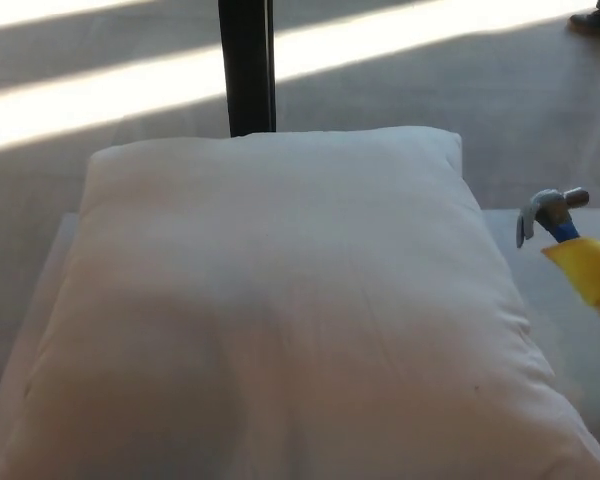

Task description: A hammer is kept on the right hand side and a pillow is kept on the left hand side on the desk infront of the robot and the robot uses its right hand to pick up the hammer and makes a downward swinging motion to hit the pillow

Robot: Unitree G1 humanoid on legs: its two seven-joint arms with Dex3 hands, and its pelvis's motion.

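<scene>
Where sunlight stripes floor (130,95) (pillow-covered desk (540,225))

The pillow (280,310) is taking up nearly the whole desk (555,320), leaving only a bare strip lying open along the right edge and a thin sliver showing at the left. The hammer (552,215) is sitting raised over that right strip, just beside the pillow's edge, with its head pointing toward the pillow. Behind the pillow a dark post (246,65) is standing upright. The space above the pillow is lying open.
</scene>
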